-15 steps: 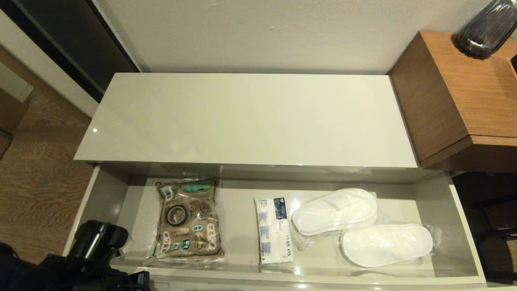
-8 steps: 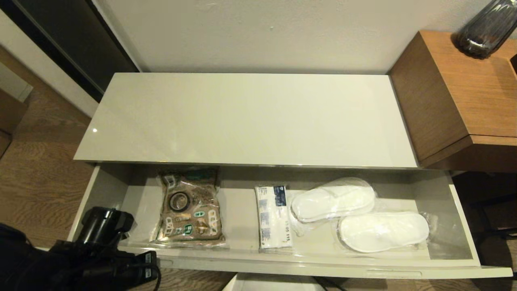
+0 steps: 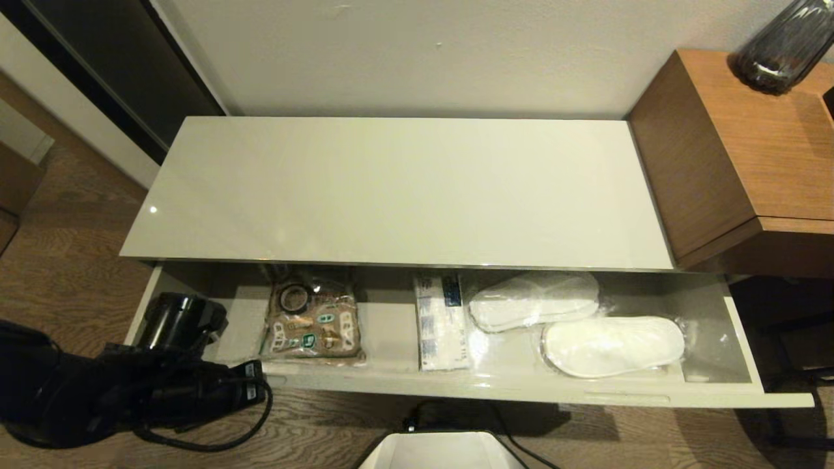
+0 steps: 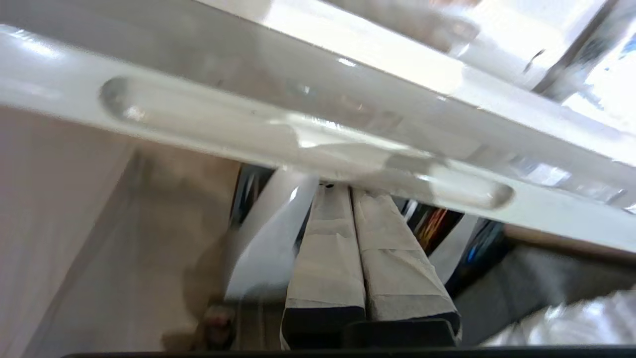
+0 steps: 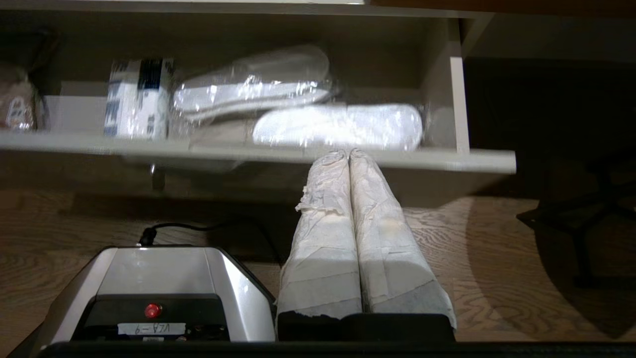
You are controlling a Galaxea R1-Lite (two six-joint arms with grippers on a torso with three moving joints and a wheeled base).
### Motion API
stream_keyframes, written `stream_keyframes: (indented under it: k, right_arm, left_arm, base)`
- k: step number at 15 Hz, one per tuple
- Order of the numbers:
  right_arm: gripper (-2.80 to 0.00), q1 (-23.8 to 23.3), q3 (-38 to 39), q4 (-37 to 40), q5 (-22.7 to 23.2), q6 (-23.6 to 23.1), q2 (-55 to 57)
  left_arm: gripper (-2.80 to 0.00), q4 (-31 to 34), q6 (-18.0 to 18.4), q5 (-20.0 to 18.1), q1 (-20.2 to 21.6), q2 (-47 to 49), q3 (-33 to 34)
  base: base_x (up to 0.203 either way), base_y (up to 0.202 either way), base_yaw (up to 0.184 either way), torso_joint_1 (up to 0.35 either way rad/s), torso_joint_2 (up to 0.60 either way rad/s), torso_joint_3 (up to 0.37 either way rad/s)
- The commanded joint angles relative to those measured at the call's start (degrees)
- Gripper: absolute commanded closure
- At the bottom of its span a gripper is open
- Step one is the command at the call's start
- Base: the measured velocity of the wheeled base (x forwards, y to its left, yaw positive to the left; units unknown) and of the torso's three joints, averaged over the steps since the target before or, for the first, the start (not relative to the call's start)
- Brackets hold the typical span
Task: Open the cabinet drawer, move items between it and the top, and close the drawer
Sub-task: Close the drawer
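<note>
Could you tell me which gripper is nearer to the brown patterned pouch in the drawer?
Left. The left gripper presses the drawer front near the brown patterned pouch; the right gripper is by the slippers' end.
</note>
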Motion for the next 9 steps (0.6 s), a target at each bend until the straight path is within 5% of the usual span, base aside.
stream_keyframes:
  k: [1,4,9]
  right_arm:
    - [0.0,0.0,0.0,-0.01,0.02,-0.03,0.07]
    - [0.0,0.0,0.0,-0.01,0.02,-0.03,0.07]
    - [0.0,0.0,0.0,-0.01,0.02,-0.03,0.07]
  left_arm:
    - [0.0,5.67,-0.36,0.34,0.1,-0.67,-9.12]
    - [0.0,13.3,-0.41,0.61,0.14,0.12,-20.5]
    - [0.0,32.13,-0.21,0.72,0.15,4.24,-50.51]
  base:
    - [0.0,0.0,0.0,0.0,0.0,0.0]
    - [0.0,0.0,0.0,0.0,0.0,0.0]
    - [0.0,0.0,0.0,0.0,0.0,0.0]
